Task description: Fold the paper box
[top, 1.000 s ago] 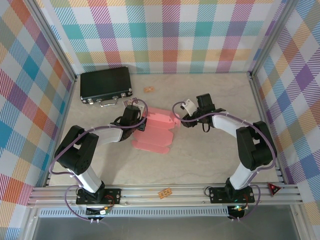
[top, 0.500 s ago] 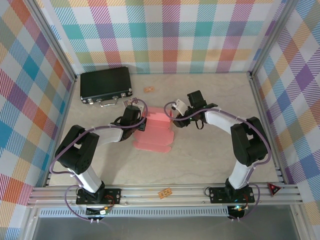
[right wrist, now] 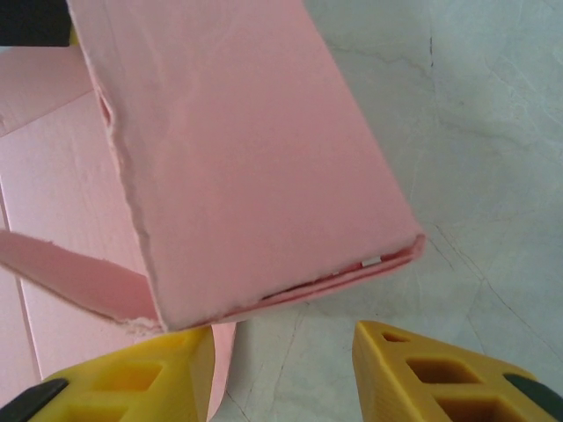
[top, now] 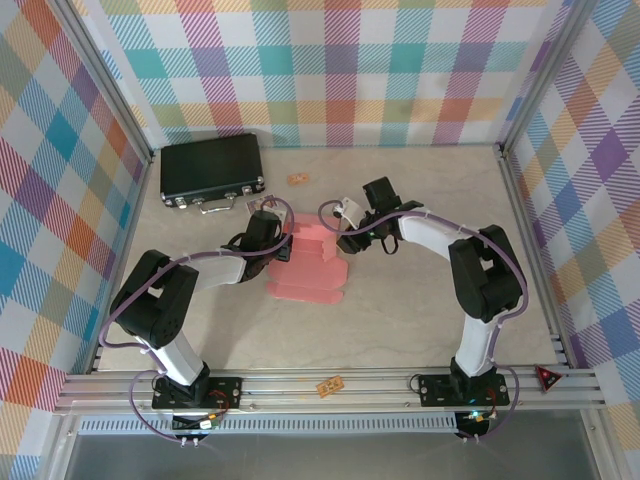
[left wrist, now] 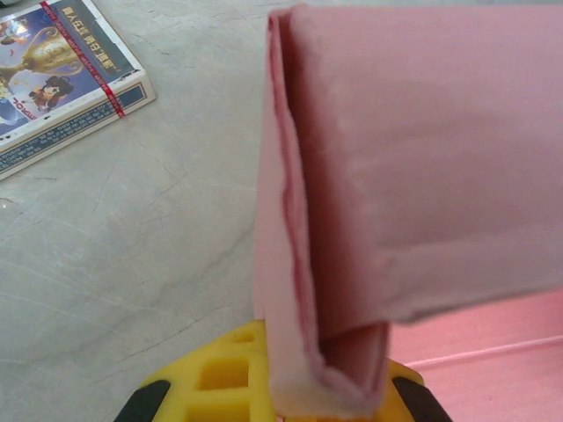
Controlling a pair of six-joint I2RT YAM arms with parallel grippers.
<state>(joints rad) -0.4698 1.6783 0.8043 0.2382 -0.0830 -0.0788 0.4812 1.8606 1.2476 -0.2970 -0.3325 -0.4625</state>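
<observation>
Pink paper box [top: 308, 262] is sitting roughly mid-table [top: 420, 320] and it's only half done. The near part lies flat, and the far end is folded up into a doubled flap.

The left claw [top: 280, 243] is clamped tight on the box's left edge. On its wrist cam you can see the doubled card pinched between the yellow fingers [left wrist: 180, 380] and standing upright.

The right claw [top: 345, 228] is at the far-right end of the box with its jaws partway apart, not gripping anything as far as I can see. The folded flap hangs over the gap, with its lower edge right by the left finger [right wrist: 132, 378], and there's bare table between the two.

A black case [top: 212, 170] is over in the far-left corner, well apart from the box. A little picture-printed pack [left wrist: 62, 66] lies on the table near the left claw.
</observation>
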